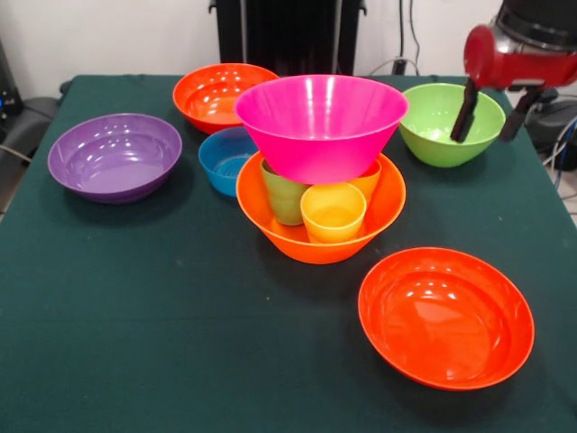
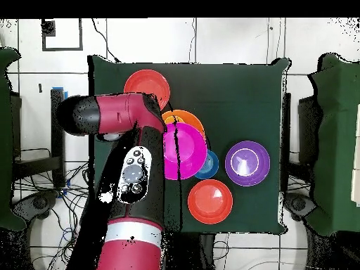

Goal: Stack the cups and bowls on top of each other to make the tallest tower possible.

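Observation:
The large pink bowl rests on three cups standing upright in the large light orange bowl: green, yellow and orange. This tower stands mid-table. My gripper is open and empty at the upper right, with its black fingers hanging at the lime green bowl. In the overhead view my arm hides the gripper and the lime green bowl. The pink bowl and the light orange rim show beside the arm.
The purple bowl sits at the left and the small blue bowl is next to the tower. One red-orange bowl stands at the back and the other at the front right.

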Controlling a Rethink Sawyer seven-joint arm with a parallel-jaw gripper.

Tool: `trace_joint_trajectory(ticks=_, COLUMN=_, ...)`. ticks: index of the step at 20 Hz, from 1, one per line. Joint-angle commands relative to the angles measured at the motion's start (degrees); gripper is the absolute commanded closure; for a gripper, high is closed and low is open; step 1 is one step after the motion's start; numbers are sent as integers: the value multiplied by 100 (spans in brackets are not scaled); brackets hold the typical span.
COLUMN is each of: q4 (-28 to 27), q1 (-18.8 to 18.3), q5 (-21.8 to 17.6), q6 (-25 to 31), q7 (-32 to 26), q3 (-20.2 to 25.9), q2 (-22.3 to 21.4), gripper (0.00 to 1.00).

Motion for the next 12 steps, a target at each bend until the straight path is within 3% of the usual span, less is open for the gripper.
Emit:
trace_joint_trajectory(ticks=1, q4=621, q1=27, q5=-67, q6=645, q7=-149, q3=714, q2=-513, gripper=0)
trace_joint_trajectory(ticks=12, q4=1044, q1=-590, q5=-117, q6=1073, q7=-724, q3=939, q2=-940, gripper=0)
